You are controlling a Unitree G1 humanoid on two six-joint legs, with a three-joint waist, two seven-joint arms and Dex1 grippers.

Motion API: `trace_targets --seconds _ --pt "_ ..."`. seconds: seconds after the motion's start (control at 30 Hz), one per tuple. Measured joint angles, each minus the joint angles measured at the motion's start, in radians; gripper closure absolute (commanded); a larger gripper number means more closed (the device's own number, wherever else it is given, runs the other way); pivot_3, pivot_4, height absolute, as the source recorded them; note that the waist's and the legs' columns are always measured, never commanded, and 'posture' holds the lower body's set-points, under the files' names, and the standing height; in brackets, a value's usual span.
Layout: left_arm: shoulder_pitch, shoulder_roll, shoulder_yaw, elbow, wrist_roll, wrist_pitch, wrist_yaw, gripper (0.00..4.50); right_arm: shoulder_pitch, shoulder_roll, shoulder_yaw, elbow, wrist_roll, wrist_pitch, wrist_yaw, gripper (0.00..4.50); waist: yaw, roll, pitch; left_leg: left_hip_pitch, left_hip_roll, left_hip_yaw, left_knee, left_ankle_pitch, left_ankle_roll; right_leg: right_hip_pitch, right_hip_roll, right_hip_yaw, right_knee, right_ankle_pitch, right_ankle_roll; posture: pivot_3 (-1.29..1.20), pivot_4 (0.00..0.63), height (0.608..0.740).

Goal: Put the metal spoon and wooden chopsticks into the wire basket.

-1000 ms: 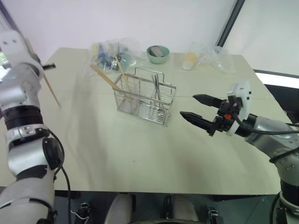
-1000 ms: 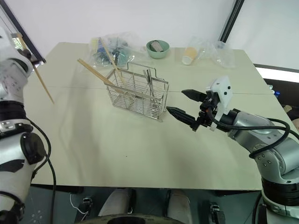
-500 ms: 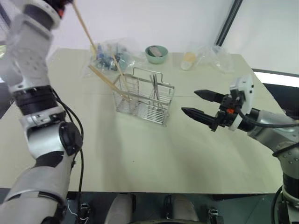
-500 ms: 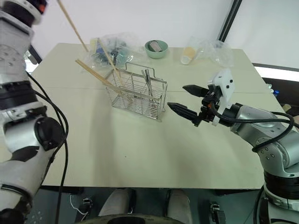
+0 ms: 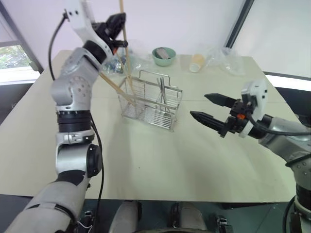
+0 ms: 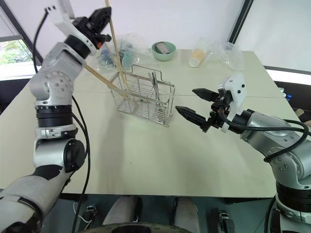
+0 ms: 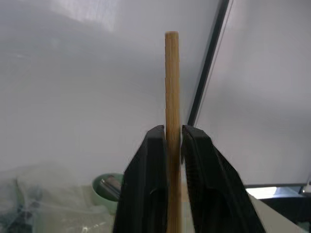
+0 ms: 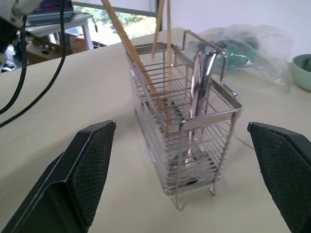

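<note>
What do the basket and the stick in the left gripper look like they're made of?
The wire basket looks like shiny silver metal wire: thin bright rods in an open grid. The chopstick in the left gripper looks like bare wood: light brown, matte, faint lengthwise grain, possibly bamboo.

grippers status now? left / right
Left gripper: closed on a wooden chopstick, held upright above the wire basket.
Right gripper: open, empty, beside the basket.

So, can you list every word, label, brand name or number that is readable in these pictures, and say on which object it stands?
None can be read.
Plastic bags behind the wire basket: coloured packaging inside, any print too blurred to read.
Paper cup: no legible print.
Green bowl, left gripper and right gripper: no markings visible.
</note>
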State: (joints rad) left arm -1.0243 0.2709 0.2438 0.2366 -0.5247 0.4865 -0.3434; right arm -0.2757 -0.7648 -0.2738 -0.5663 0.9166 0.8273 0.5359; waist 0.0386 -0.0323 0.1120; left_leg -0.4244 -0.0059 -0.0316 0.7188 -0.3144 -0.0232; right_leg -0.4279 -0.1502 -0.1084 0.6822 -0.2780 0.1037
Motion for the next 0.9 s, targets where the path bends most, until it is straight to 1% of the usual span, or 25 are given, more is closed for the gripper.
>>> trace_targets --seconds 0.13,0.17,0.33,0.4,0.43,0.53,0.6,0.63,0.67,0.7,0.73,0.77,0.83,0.9 --pt "0.018 -0.018 -0.004 -0.024 0.0 -0.001 0.004 0.25 0.006 0.0 -0.006 -0.001 0.002 0.0 -0.01 0.0 -0.001 0.0 0.0 0.0 0.0 0.0 0.0 0.0 0.001 0.0 0.0 0.0 0.0 0.0 0.0 0.0 0.15 0.633" --pt "0.025 -0.022 -0.004 -0.04 -0.002 0.0 0.008 0.04 0.007 0.0 -0.006 -0.001 0.003 0.0 -0.011 0.0 -0.001 0.0 0.0 0.0 0.0 0.0 0.0 0.0 0.001 0.0 0.0 0.0 0.0 0.0 0.0 0.0 0.15 0.633" --pt "0.047 -0.019 0.012 -0.095 -0.02 0.011 0.04 0.04 0.011 0.0 -0.006 -0.001 0.002 0.0 -0.01 0.0 0.0 0.0 0.0 0.0 0.0 0.0 0.0 0.0 0.001 0.0 0.0 0.0 0.0 0.0 0.0 0.0 0.15 0.633" --pt "0.046 0.016 0.025 -0.102 -0.028 0.023 0.048 0.04 0.011 -0.003 -0.006 0.0 0.002 -0.001 -0.004 0.0 -0.003 0.001 0.0 0.001 0.0 0.0 0.0 0.0 0.001 0.0 0.0 0.0 0.0 0.0 0.0 0.0 0.15 0.633" --pt "0.046 0.053 0.032 -0.102 -0.033 0.039 0.043 0.04 0.008 -0.005 -0.006 0.001 0.001 -0.001 0.004 0.0 -0.004 0.001 0.0 0.001 0.001 0.0 0.0 0.0 0.001 0.0 0.001 0.0 0.0 0.0 0.0 0.0 0.15 0.633" --pt "0.044 0.178 0.062 -0.101 -0.045 0.084 0.002 0.04 -0.007 -0.033 -0.007 0.004 0.001 -0.003 0.034 0.0 -0.01 0.002 0.001 0.001 0.001 0.0 -0.001 0.0 0.001 -0.001 0.002 0.0 0.0 0.0 0.0 0.0 0.15 0.633" --pt "0.044 0.294 0.058 -0.103 -0.052 0.12 -0.077 0.04 -0.033 -0.051 -0.005 0.013 0.0 -0.007 0.07 0.0 -0.013 0.003 0.002 0.0 0.001 0.0 -0.002 0.0 0.001 -0.001 0.002 -0.001 0.001 0.0 0.0 0.0 0.15 0.633" --pt "0.054 0.374 0.052 -0.112 -0.053 0.137 -0.136 0.04 -0.049 -0.064 -0.002 0.02 0.0 -0.011 0.094 0.0 -0.019 0.003 0.002 0.0 0.001 0.0 -0.002 0.0 0.001 -0.001 0.002 -0.001 0.001 0.0 0.0 0.0 0.15 0.633" --pt "0.082 0.473 0.049 -0.139 -0.053 0.148 -0.215 0.04 -0.058 -0.089 -0.005 0.026 -0.001 -0.02 0.124 0.0 -0.027 0.004 0.002 0.0 0.001 0.0 -0.002 -0.001 0.001 -0.001 0.001 -0.001 0.0 0.0 -0.001 0.0 0.15 0.633" --pt "0.114 0.544 0.047 -0.164 -0.053 0.154 -0.279 0.04 -0.064 -0.103 -0.006 0.035 -0.006 -0.029 0.148 0.0 -0.03 0.005 0.002 0.0 0.001 0.0 -0.002 -0.001 0.003 -0.001 0.001 -0.001 0.0 -0.001 -0.001 0.0 0.15 0.633" --pt "0.135 0.579 0.048 -0.178 -0.052 0.154 -0.318 0.04 -0.066 -0.113 -0.009 0.045 -0.01 -0.034 0.162 0.0 -0.03 0.005 0.002 0.001 0.001 0.001 -0.002 -0.002 0.004 0.0 0.001 -0.001 -0.001 -0.001 -0.002 0.0 0.15 0.633" --pt "0.181 0.633 0.047 -0.206 -0.053 0.15 -0.382 0.04 -0.077 -0.119 -0.003 0.059 -0.017 -0.042 0.184 0.0 -0.03 0.005 0.002 0.001 0.0 0.001 -0.002 -0.002 0.004 0.0 0.0 -0.001 -0.001 -0.002 -0.003 0.0 0.15 0.633" --pt "0.363 0.778 0.059 -0.282 -0.06 0.142 -0.557 0.04 -0.096 -0.136 0.009 0.11 -0.047 -0.072 0.24 0.0 -0.034 0.007 0.003 0.001 0.0 0.002 -0.002 -0.002 0.003 -0.001 -0.001 0.0 -0.002 -0.002 -0.004 0.0 0.15 0.633" --pt "0.488 0.84 0.094 -0.326 -0.08 0.156 -0.668 0.04 -0.105 -0.156 0.02 0.161 -0.073 -0.088 0.283 0.0 -0.033 0.009 0.005 -0.001 0.001 0.002 -0.001 -0.002 0.003 -0.004 -0.001 0.0 -0.003 -0.003 -0.005 0.0 0.15 0.633"
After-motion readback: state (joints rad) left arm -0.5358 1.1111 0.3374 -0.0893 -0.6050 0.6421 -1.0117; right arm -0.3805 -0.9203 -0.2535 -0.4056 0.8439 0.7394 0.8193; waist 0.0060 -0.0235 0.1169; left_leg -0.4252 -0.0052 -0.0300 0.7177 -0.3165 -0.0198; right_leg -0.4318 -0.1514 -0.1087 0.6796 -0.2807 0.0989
